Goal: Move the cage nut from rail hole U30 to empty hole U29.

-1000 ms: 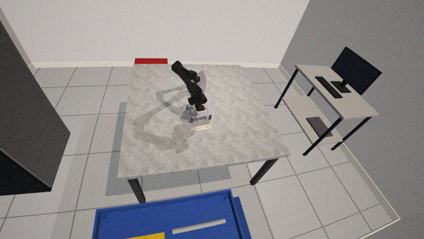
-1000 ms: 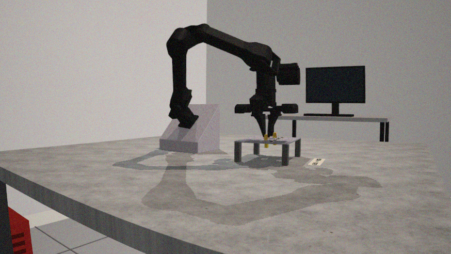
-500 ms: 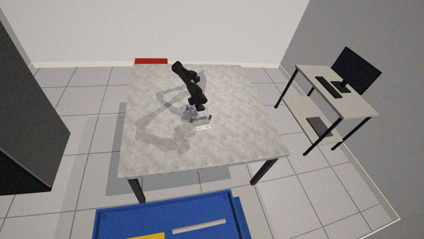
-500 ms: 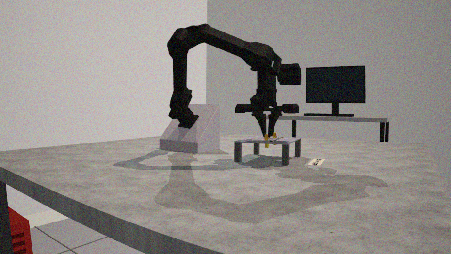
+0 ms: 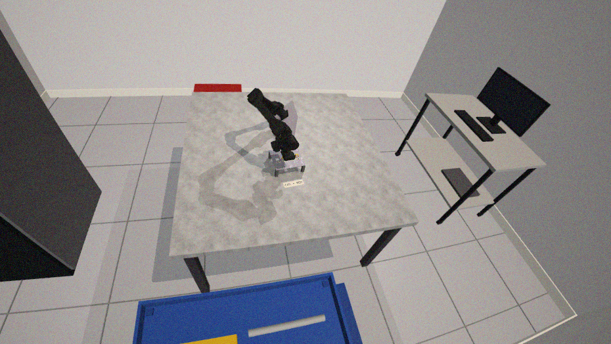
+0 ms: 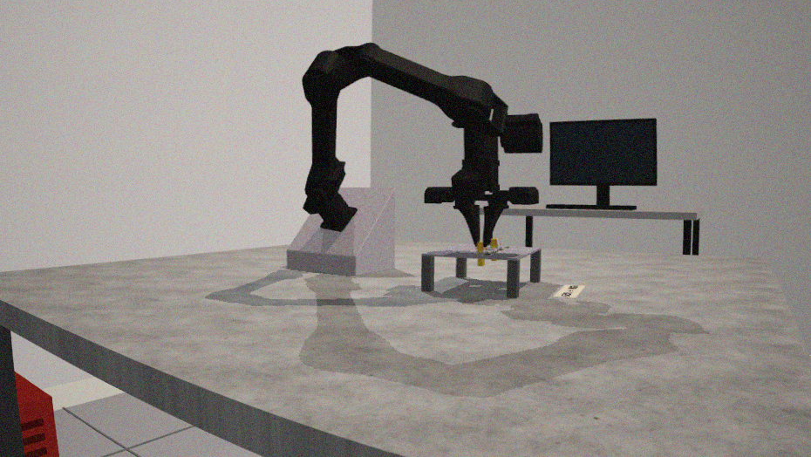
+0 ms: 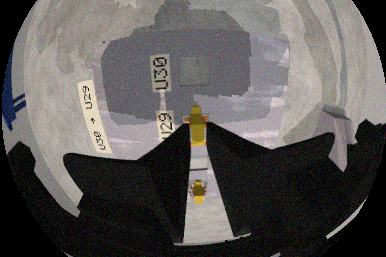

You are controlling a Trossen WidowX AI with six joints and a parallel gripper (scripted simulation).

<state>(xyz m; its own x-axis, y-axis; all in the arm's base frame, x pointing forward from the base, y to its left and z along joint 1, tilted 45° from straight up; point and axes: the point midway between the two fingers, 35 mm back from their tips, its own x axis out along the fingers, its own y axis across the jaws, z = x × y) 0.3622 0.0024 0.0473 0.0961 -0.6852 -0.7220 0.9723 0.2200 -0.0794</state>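
The work looks to be at the seating step: the black hand (image 5: 288, 156) (image 6: 483, 245) (image 7: 197, 128) is clamped on the moved cage nut (image 5: 282, 158) (image 6: 480, 253) (image 7: 198, 126), which stands at the U29 label (image 7: 165, 128), with yellow showing above and below the rail plate (image 5: 295, 163) (image 6: 442, 255) (image 7: 125, 139). The hole U30 (image 7: 194, 71) is open, its own label (image 7: 160, 73) beside it. Whether both spring wings have opened underneath is too small to tell. The next move, I'd judge, calls for a straight, square press until the nut clips home, then parting the fingers evenly and lifting clear; a tilt or sideways drag could leave one wing caught or pull the nut back out. Counted up, there are two cage nuts, the one in the grip and the other nut (image 5: 296, 155) (image 6: 494, 243) (image 7: 198, 190) farther along the row; one rail plate on four legs; two readable hole labels; one hand; and one instruction card (image 5: 293, 182) (image 6: 571, 292) (image 7: 94, 117) on the bench (image 5: 342, 195) (image 6: 358, 410) (image 7: 60, 97). The second nut sits well within the line of the fingers, so the retreat wants care.
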